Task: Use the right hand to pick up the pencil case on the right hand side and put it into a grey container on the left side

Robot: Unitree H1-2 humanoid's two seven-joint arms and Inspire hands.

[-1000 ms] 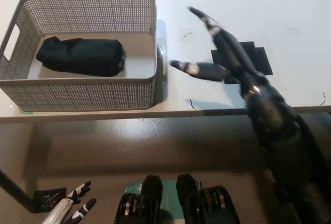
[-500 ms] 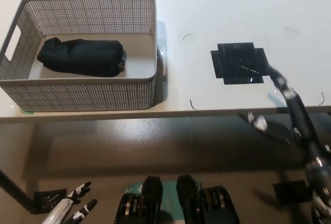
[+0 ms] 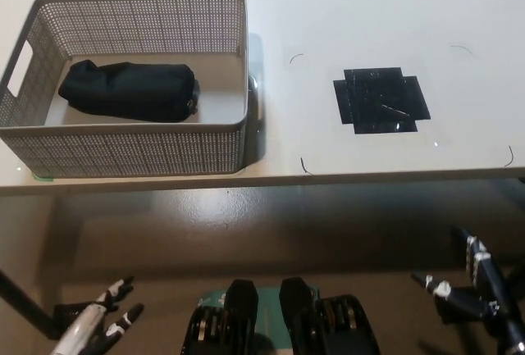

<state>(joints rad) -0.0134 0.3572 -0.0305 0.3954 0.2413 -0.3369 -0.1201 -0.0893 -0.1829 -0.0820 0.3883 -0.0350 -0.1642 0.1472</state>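
Observation:
A black pencil case (image 3: 129, 90) lies inside the grey perforated container (image 3: 238, 60) at the table's left. My black right hand (image 3: 472, 289) hangs low at the bottom right, below the table's front edge, fingers spread and holding nothing. The white left hand (image 3: 94, 329) rests at the bottom left, also below the table, with its fingers apart.
A black tape patch (image 3: 380, 99) marks the white table (image 3: 369, 11) right of the container. Thin pen marks surround it. The table's front edge (image 3: 262, 181) runs across the middle, with brown floor below. A dark pole (image 3: 20, 302) shows at the lower left.
My right hand has drawn back from above the table near the container, down past the front edge to the bottom right. The pencil case stays in the container.

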